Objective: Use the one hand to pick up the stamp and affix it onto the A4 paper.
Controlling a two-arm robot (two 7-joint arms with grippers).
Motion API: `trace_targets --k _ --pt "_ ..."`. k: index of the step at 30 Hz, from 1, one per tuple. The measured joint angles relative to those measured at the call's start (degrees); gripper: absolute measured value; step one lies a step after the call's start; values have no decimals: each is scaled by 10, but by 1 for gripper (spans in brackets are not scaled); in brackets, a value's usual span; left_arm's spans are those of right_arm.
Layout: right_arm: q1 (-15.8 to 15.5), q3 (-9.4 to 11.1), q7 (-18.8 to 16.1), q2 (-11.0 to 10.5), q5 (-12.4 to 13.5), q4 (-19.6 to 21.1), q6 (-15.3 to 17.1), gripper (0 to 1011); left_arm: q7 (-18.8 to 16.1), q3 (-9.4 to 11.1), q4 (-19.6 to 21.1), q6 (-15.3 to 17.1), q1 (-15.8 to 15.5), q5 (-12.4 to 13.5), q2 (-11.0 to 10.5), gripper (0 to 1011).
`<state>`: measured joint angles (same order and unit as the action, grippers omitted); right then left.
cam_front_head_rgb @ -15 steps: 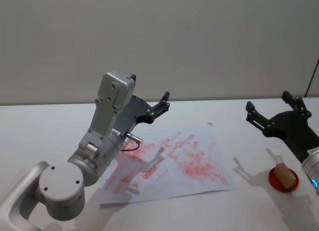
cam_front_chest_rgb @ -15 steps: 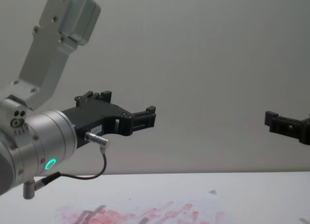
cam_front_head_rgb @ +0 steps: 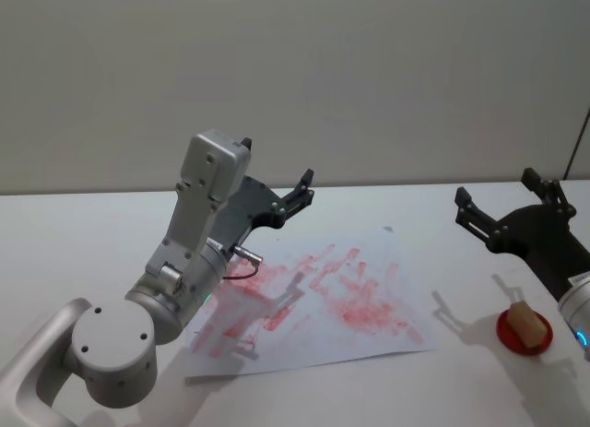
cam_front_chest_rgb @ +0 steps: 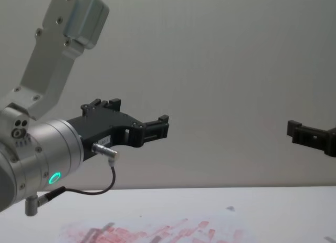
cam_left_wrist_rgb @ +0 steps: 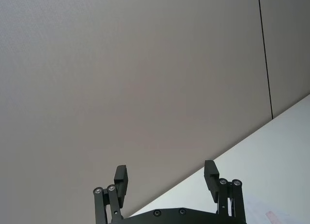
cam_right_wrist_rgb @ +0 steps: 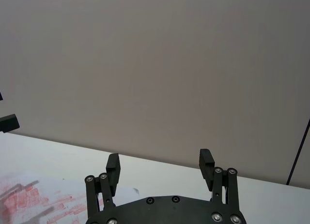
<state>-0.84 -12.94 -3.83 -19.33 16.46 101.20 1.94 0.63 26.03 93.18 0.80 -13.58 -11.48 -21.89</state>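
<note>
The stamp (cam_front_head_rgb: 524, 323), a small beige block, rests on a round red pad (cam_front_head_rgb: 524, 334) at the table's right side. My right gripper (cam_front_head_rgb: 496, 191) hovers open in the air behind and to the left of the stamp, apart from it; its two black fingers (cam_right_wrist_rgb: 113, 164) stand wide with nothing between them. The A4 paper (cam_front_head_rgb: 318, 298), white with smeared red prints, lies in the table's middle. Raised over the paper's far left part, my left gripper (cam_front_head_rgb: 300, 192) is open and empty too, its fingers (cam_left_wrist_rgb: 121, 177) spread.
The white table (cam_front_head_rgb: 83, 233) runs back to a plain grey wall. My left arm's large silver joints (cam_front_head_rgb: 111, 344) stand over the table's front left. A thin cable (cam_front_chest_rgb: 100, 188) loops from the left wrist.
</note>
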Motion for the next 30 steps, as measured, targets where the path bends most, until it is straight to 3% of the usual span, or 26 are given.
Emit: trace_targets --k 30 --pt "0 0 0 0 0 0 0 1001 0 0 0 0 0 0 0 1001"
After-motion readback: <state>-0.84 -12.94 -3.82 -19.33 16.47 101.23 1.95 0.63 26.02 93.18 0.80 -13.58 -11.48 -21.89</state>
